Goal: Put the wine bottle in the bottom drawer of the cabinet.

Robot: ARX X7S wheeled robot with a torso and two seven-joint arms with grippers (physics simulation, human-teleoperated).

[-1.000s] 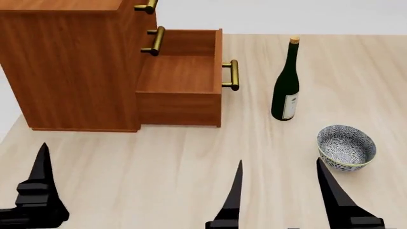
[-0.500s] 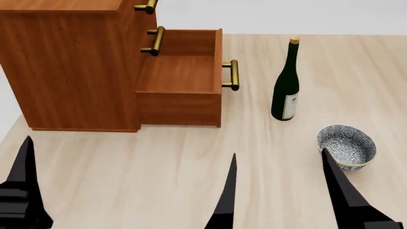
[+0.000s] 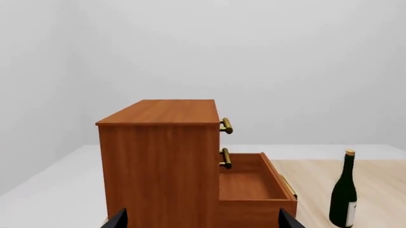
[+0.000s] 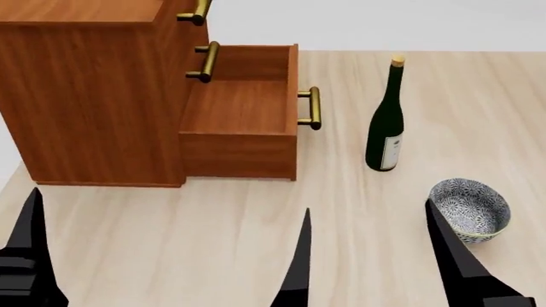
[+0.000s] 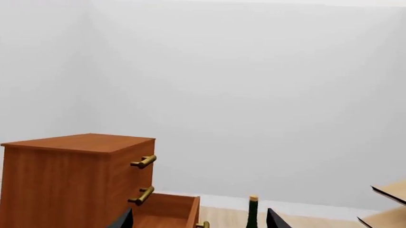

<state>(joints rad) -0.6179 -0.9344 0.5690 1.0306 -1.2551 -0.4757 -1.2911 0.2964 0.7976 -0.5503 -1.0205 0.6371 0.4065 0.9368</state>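
Observation:
The wine bottle [image 4: 385, 118] stands upright on the pale wood table, dark green with a tan cork and a white label, to the right of the cabinet [image 4: 89, 96]. The bottom drawer [image 4: 243, 105] is pulled out and shows nothing inside; its brass handle [image 4: 312, 108] faces the bottle. My right gripper [image 4: 367, 207] is open, well short of the bottle, which also shows between its fingertips in the right wrist view as the bottle [image 5: 252, 211]. Of the left gripper [image 3: 201, 221], also open, only one finger [image 4: 32, 243] shows in the head view, in front of the cabinet's side.
A blue-patterned bowl [image 4: 470, 210] sits on the table close to my right gripper's right finger. The two upper drawers are shut, with brass handles [image 4: 204, 61] sticking out. A pale wood piece [image 5: 388, 204] shows at the right wrist view's edge.
The left gripper's finger has slid left and lower in the head view. The right gripper's fingers have shifted slightly. The whole scene sits a little lower in the view.

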